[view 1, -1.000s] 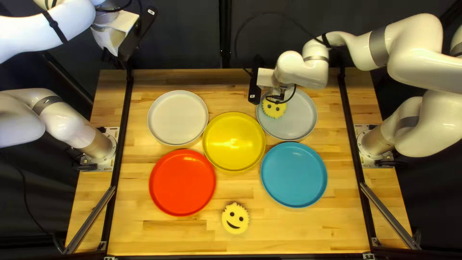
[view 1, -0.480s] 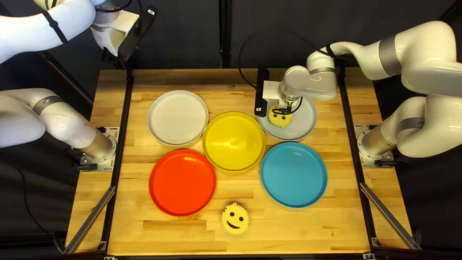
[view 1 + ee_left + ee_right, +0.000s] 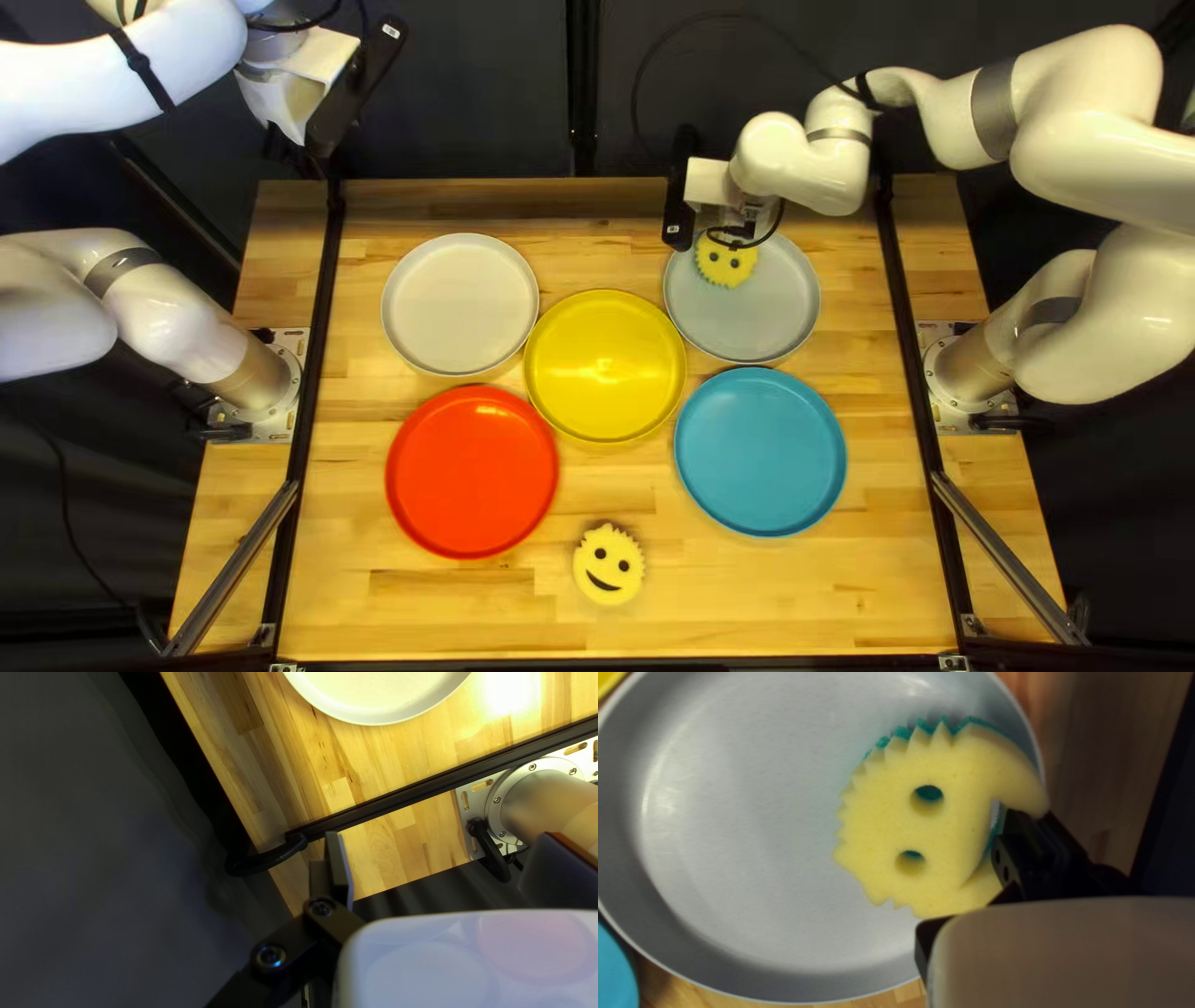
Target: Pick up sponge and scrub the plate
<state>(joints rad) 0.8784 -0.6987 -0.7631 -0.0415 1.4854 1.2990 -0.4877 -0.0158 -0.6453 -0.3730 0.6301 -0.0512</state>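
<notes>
Smiley sponge (image 3: 725,264) has been shifted toward the table's far edge since the last frame, right gripper (image 3: 737,237) along with it; now seen at the far part of the grey plate (image 3: 759,321). Yellow foam on a green layer, jagged hair edge, two round eye holes, mouth slot — one finger in the slot, the sponge pinched at its edge. Yellow plate (image 3: 605,367) and blue plate (image 3: 759,451) just beside. Second smiley sponge (image 3: 609,564) left ungripped near the table's near edge. Left gripper (image 3: 296,90) held wide open, nothing gripped.
</notes>
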